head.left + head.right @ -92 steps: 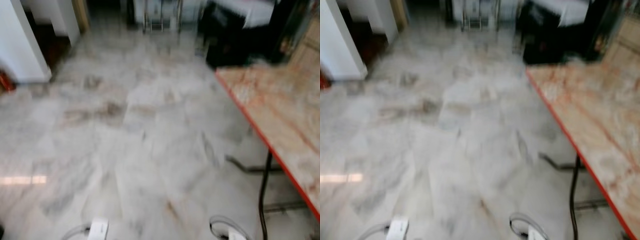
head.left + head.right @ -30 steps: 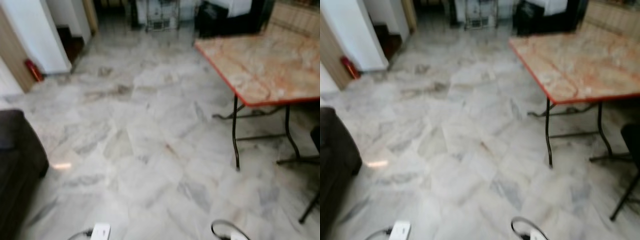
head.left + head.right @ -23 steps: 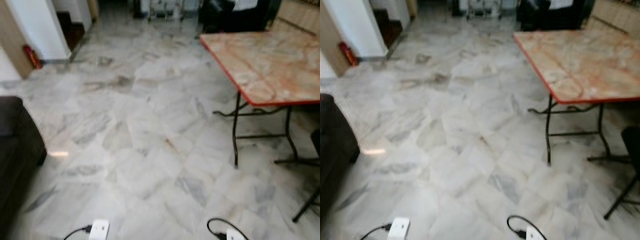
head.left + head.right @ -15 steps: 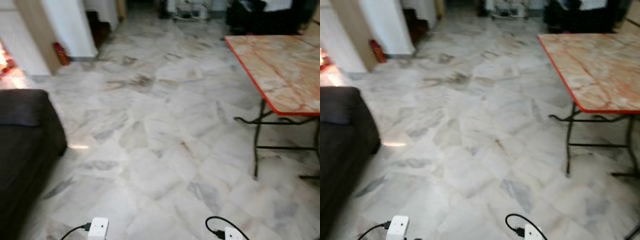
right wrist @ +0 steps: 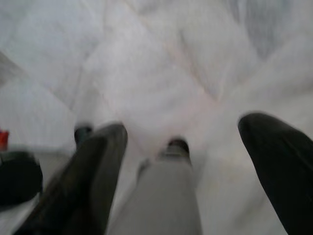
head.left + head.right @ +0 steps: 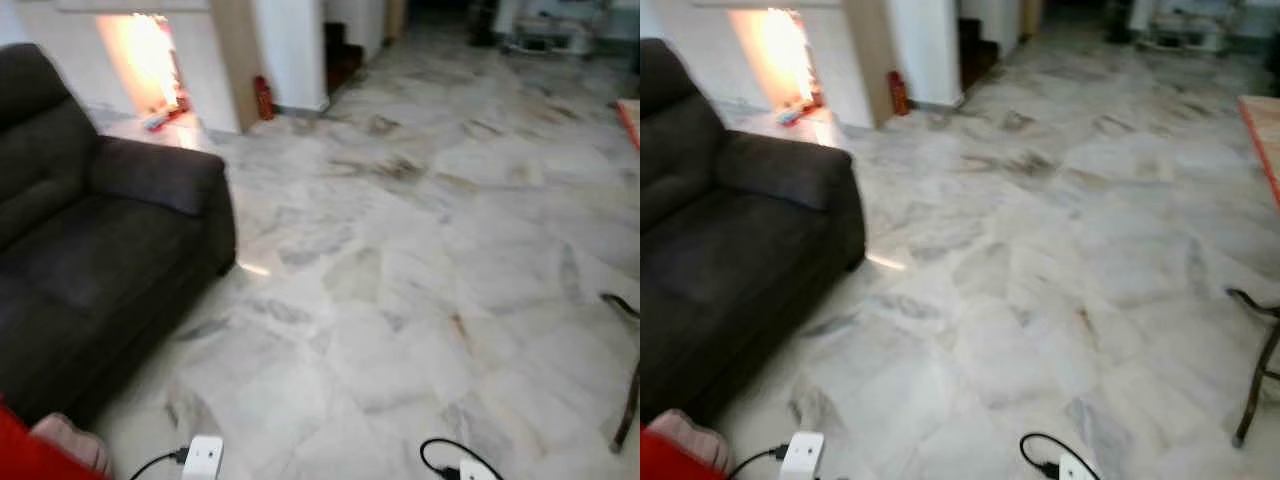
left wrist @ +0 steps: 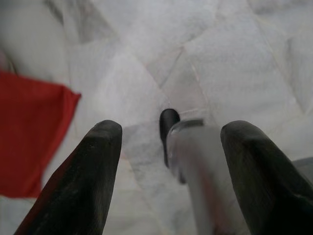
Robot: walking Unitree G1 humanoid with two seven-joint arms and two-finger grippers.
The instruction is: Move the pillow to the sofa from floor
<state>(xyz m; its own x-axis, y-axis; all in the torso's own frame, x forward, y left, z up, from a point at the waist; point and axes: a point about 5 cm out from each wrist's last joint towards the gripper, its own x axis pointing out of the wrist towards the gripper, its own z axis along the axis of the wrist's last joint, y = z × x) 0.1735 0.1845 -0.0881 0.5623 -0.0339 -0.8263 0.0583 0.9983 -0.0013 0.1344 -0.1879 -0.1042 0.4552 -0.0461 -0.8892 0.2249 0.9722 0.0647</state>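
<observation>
Red pillow (image 6: 30, 458) is mostly cut off beside the dark sofa (image 6: 90, 250); both the left gripper (image 7: 171, 161) and right gripper (image 5: 183, 161) hang with fingers apart.

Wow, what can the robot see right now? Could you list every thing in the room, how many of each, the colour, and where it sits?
sofa: one, dark grey-brown, on the robot's left, against the wall.
red pillow: one, plain red, on the floor at the near end of the sofa, just a corner in the eye views.
floor: one, pale grey marble tiles, across the room.
red cylinder: one, red, standing at the foot of a white pillar; too blurred to identify.
table: one, orange-edged top with dark metal legs, at the robot's right.
left gripper: one, two black fingers spread open, pointing down at the floor.
right gripper: one, black fingers open, over bare tiles.
</observation>
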